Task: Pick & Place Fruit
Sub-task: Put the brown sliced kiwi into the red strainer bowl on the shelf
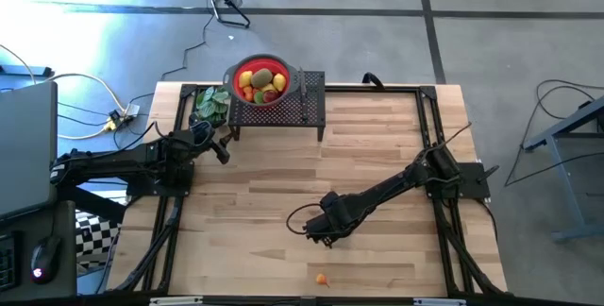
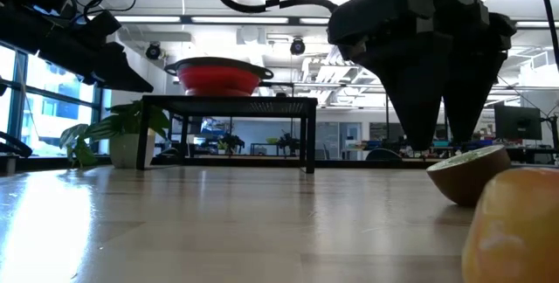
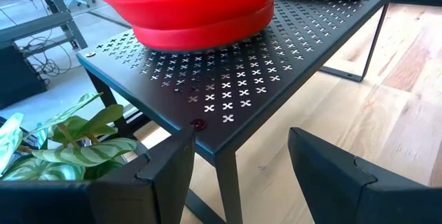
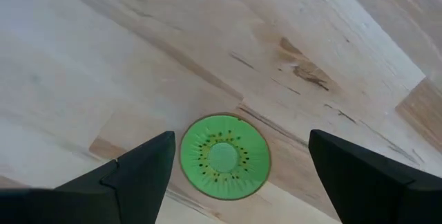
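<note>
Right gripper (image 4: 238, 175) spread wide, poised straight above kiwi half (image 4: 224, 157) on table (image 1: 377, 155).
Left gripper (image 3: 238, 175) also parted, empty, beside black perforated stand (image 3: 276, 51) carrying red bowl (image 1: 260, 81) of fruit (image 1: 261, 85); small orange piece (image 1: 321, 279) near front edge.

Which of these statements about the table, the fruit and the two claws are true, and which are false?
1. The right claw is open above a green kiwi half lying cut face up. True.
2. The red round bowl stands on the wooden table top. False: it stands on the black perforated metal stand.
3. The red bowl holds several fruits. True.
4. The left claw grips a lemon. False: it is open and empty, near the stand.
5. A small orange fruit lies alone near the table's front edge. True.
</note>
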Available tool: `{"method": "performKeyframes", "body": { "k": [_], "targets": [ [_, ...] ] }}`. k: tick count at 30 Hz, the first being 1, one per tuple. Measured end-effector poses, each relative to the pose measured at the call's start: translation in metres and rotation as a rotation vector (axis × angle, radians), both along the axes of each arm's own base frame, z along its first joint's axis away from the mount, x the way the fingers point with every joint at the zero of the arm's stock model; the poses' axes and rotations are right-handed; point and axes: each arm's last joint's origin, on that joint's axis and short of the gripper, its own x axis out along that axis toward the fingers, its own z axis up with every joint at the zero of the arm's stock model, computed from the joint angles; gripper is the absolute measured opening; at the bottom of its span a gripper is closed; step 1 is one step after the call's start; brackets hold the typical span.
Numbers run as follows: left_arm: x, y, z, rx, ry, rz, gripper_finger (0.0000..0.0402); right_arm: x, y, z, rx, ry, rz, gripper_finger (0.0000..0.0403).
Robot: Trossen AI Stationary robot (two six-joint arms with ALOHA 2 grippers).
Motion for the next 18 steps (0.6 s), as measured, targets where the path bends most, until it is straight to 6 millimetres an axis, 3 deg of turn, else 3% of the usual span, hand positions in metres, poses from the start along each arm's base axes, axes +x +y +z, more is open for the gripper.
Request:
{"method": "performKeyframes", "body": {
  "k": [7, 18],
  "targets": [
    [0.000, 0.000, 0.000, 0.000, 0.000, 0.001, 0.0228, -0.001, 0.000, 0.000, 0.022, 0.025, -0.019, 0.0326],
    [0.000, 0.000, 0.000, 0.000, 0.003, 0.001, 0.0228, 0.006, 0.005, -0.017, 0.081, 0.036, -0.019, 0.0326]
  ]
}}
